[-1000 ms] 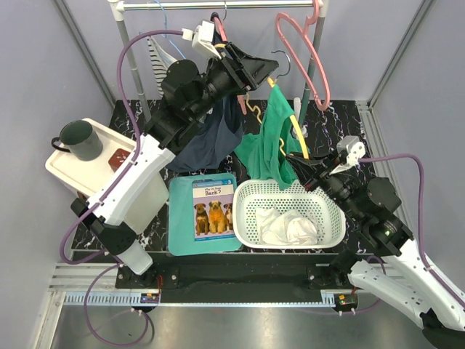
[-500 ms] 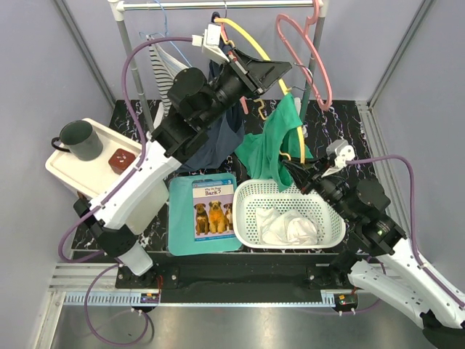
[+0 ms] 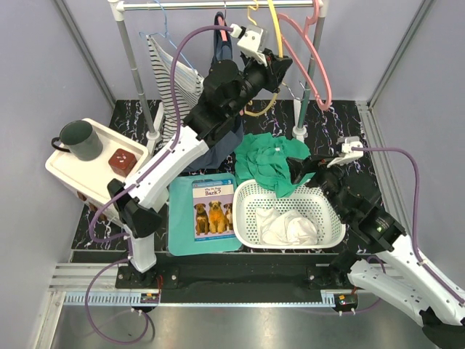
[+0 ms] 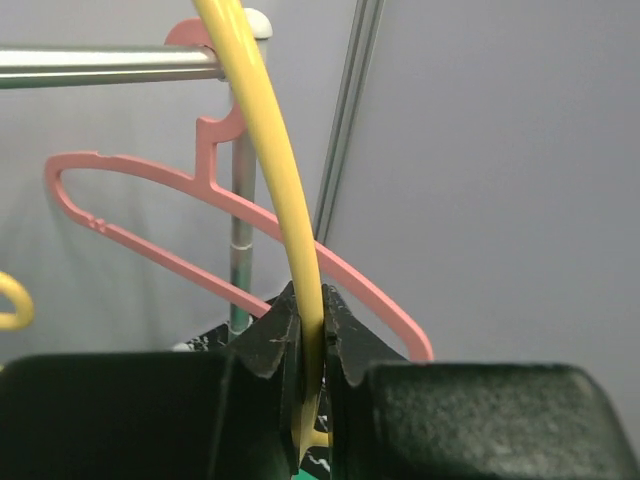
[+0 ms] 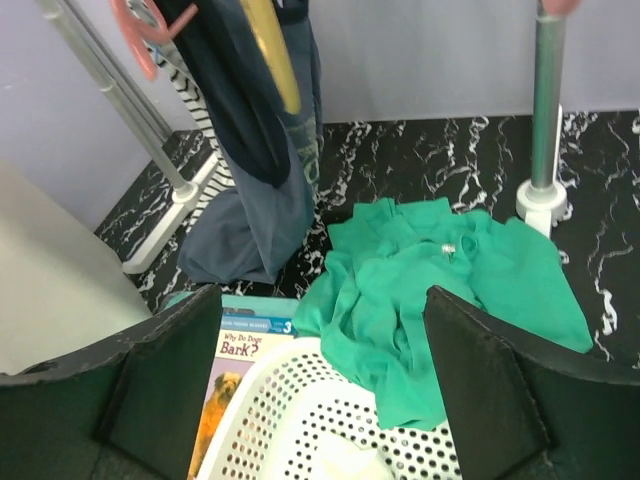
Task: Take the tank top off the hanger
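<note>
The green tank top point(image 3: 270, 158) lies in a crumpled heap on the black table, draped over the back rim of the white basket point(image 3: 245, 211). It is off the yellow hanger point(image 3: 274, 25). High up by the clothes rail point(image 3: 189, 5), my left gripper point(image 3: 278, 64) is shut on that bare yellow hanger point(image 4: 262, 130), whose bar runs between the pads at my left gripper point(image 4: 308, 312). My right gripper point(image 3: 309, 169) hovers open well above the basket's back right. In its wrist view the tank top point(image 5: 430, 280) lies beneath my right gripper point(image 5: 322, 300), untouched.
A pink hanger point(image 3: 320, 80) hangs empty on the rail beside the yellow one. A navy garment point(image 3: 218, 138) and a striped one point(image 3: 171, 80) hang further left. White cloth point(image 3: 287, 227) fills the basket. A dog book point(image 3: 213, 207) lies to its left, and a mug point(image 3: 80, 139) sits on a white box.
My left gripper closed on the yellow hanger up by the rail. The green top slid off it and dropped in a heap by the basket. My right gripper opened and let the top go.
</note>
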Available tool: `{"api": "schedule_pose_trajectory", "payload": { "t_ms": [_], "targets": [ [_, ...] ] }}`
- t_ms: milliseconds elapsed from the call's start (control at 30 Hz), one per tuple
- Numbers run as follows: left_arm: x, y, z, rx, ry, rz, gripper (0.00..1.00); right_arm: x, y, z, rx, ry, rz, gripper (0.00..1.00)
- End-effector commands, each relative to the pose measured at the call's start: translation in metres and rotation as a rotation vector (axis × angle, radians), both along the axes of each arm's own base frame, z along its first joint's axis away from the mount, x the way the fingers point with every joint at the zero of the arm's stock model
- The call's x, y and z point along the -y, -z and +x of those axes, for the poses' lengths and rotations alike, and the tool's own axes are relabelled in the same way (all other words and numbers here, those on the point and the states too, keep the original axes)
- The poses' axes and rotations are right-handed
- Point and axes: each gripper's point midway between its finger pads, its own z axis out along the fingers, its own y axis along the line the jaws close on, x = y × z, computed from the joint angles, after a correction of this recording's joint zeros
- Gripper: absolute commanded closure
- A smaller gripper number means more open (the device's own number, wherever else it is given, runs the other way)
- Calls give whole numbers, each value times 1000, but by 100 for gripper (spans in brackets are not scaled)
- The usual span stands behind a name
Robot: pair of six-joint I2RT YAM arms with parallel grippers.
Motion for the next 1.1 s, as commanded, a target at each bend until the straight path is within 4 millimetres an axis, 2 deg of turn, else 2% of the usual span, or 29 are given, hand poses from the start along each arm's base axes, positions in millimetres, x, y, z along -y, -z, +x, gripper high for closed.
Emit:
{"api": "schedule_pose_trajectory", "payload": {
  "t_ms": [0,133,233,300,433,600,633,700,733,833,933,1000,1033,1067],
  "targets": [
    [-31,-83,-32,225,-24,-78,100,15,10,-5,-29,59,27,10],
    [-33,-93,-55,149,40,-175,100,6,13,-8,-30,3,5,10],
    [-42,-99,-70,38,87,-288,100,-10,12,-17,-20,-109,-18,12],
    [-51,-103,-82,-25,112,-355,100,-25,5,-30,4,-231,-22,14],
    [-60,-109,-103,-185,206,-515,100,-37,-18,-58,128,-401,-48,13],
    [-64,-101,-120,-363,270,-656,100,-27,-48,-71,258,-407,-58,13],
    [-64,-92,-120,-397,269,-667,100,-26,-52,-73,271,-410,-57,13],
    [-64,-91,-125,-445,295,-720,100,-25,-58,-76,298,-418,-60,13],
    [-60,-81,-124,-476,296,-721,100,-24,-62,-77,310,-417,-59,13],
    [-57,-72,-130,-540,313,-761,100,-22,-69,-77,333,-407,-59,14],
    [-54,-65,-134,-588,312,-786,100,-23,-72,-78,339,-414,-64,22],
    [-50,-62,-138,-632,325,-815,100,-24,-70,-77,336,-419,-66,33],
    [-47,-58,-139,-648,329,-814,100,-24,-68,-78,333,-419,-67,42],
    [-46,-59,-141,-647,339,-822,100,-24,-67,-79,329,-422,-61,59]
  ]
}}
